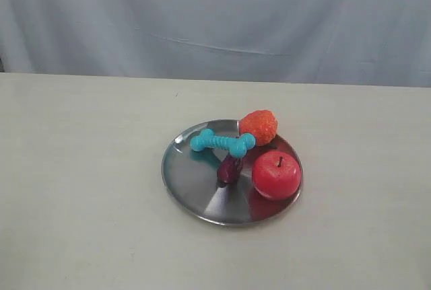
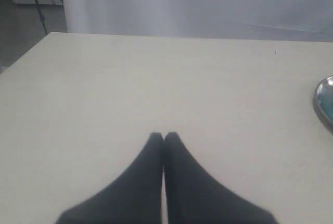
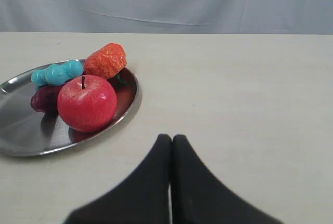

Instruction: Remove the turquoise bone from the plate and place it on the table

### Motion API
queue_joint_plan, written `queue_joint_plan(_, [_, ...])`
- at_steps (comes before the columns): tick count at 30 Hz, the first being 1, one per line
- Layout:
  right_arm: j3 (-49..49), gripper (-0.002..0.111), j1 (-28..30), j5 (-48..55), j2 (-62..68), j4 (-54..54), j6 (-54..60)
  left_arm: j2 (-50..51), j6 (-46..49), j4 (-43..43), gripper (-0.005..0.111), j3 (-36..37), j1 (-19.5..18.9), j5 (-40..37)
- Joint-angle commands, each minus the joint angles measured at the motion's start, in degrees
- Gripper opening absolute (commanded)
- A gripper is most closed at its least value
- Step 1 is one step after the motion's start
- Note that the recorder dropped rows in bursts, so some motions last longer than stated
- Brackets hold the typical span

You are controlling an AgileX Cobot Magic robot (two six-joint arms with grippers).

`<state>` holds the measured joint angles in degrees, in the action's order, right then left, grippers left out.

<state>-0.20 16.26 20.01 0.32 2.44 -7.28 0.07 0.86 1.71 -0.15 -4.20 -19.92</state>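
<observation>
A: Pale wrinkled cloth backdrop [image 1: 202,14], cream table [image 1: 81,202], steel plate [image 1: 192,182] mid-table. Which step?

B: Nothing begun, I'd say. The turquoise bone [image 1: 222,142] lies on the plate, on its far half, lengthwise across it. One knob is by the orange bumpy fruit [image 1: 258,126]. The purple piece [image 1: 229,169] sits just nearer the camera than that end. Touching or not, can't tell. The red apple [image 1: 276,175] is at the near right of the plate.

A: Grippers?

B: Neither shows in the exterior view. Left gripper [image 2: 164,136]: jaws closed, tips pressed together, holding nothing. It's over bare table, and its wrist view catches only a sliver of plate rim. Right gripper [image 3: 171,138]: same, closed and empty, off the plate, with the plate and its load in sight.

A: So approach.

B: Yes, approach. The next move calls for opening one pair of jaws, then coming down over the ribbed shaft with the jaws across it. In the right wrist view the apple stands between gripper and bone, so that arm likely has to pass over the apple. The bone's other knob has bare plate around it, so that looks like the cleaner way in.

A: After that?

B: Lift clear of the rim and set it down on open table away from the plate. The risk is nudging the fruit.
</observation>
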Motion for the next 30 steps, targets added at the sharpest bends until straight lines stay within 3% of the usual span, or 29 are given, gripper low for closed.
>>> queue_joint_plan(1, [0.2, -0.001, 0.22, -0.28, -0.32, 0.45, 0.23, -0.07, -0.24, 0.14, 0.0, 0.15, -0.26, 0.31])
queue_joint_plan(10, [0.2, -0.001, 0.22, -1.54, -0.32, 0.58, 0.62, -0.07, -0.24, 0.14, 0.0, 0.15, -0.26, 0.31])
queue_joint_plan(23, [0.2, -0.001, 0.22, -22.77, -0.32, 0.58, 0.62, -0.07, -0.24, 0.14, 0.0, 0.15, -0.26, 0.31])
queue_joint_plan(30, [0.2, -0.001, 0.22, -24.67, -0.32, 0.58, 0.23, -0.07, -0.24, 0.14, 0.0, 0.15, -0.26, 0.31])
